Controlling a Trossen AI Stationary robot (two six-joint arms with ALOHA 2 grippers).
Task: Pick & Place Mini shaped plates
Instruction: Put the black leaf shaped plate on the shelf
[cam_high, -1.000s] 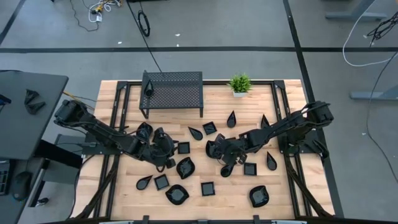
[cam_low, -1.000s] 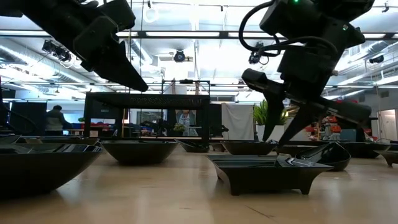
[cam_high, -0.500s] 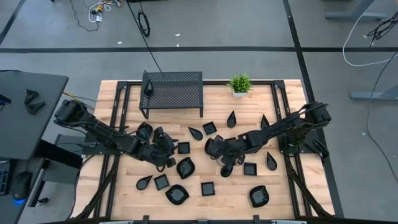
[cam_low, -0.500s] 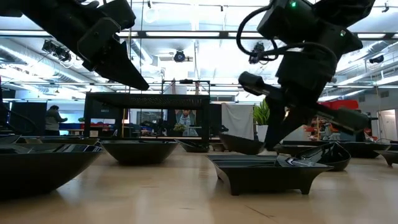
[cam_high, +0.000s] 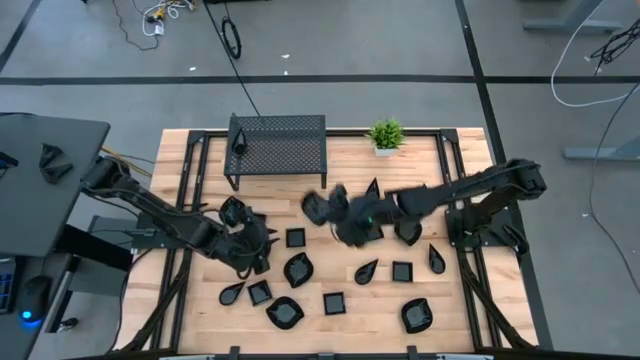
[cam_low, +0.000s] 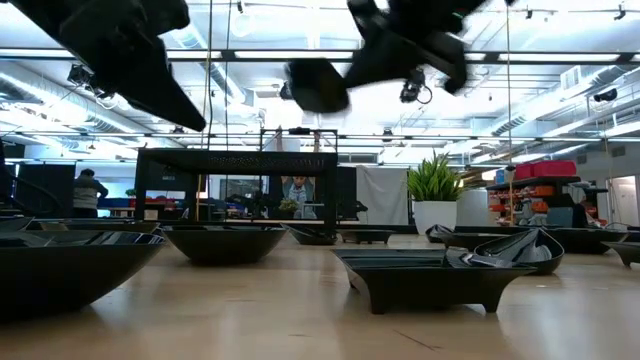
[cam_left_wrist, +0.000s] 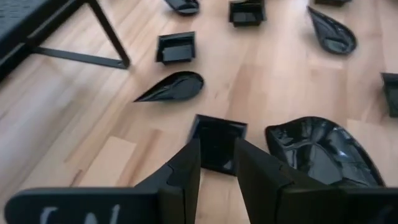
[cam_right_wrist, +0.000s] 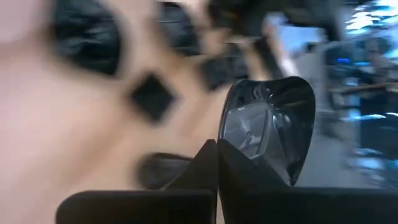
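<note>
Several small glossy black mini shaped plates lie on the wooden table (cam_high: 200, 160). My right gripper (cam_right_wrist: 217, 149) is shut on a rounded plate (cam_high: 314, 207) and holds it high over the table's middle; the low view shows that plate (cam_low: 315, 85) well above the tabletop. My left gripper (cam_left_wrist: 217, 167) hovers open above the table's left half (cam_high: 256, 248), with nothing between its fingers. A square plate (cam_left_wrist: 217, 140) lies flat on the table just beyond its fingertips, and a large leaf-shaped plate (cam_left_wrist: 317, 149) lies beside that. My right gripper pinches the rounded plate's rim (cam_right_wrist: 244, 148) between its two shut fingers. The plate stands up on edge beyond the fingertips, its hollow side toward the wrist camera. It is lifted clear of the table and of the other plates.
A black perforated rack (cam_high: 277, 146) stands at the far left and a small green potted plant (cam_high: 385, 133) at the far middle. Teardrop, square and rounded plates are scattered over the near half, among them a square one (cam_low: 425, 275) close to the low camera.
My right gripper has shut on the rounded plate, then risen fast and swung toward the table's far left with it, so the plate is lifted clear. My left gripper has drawn back a little toward the left edge and risen slightly, still open.
</note>
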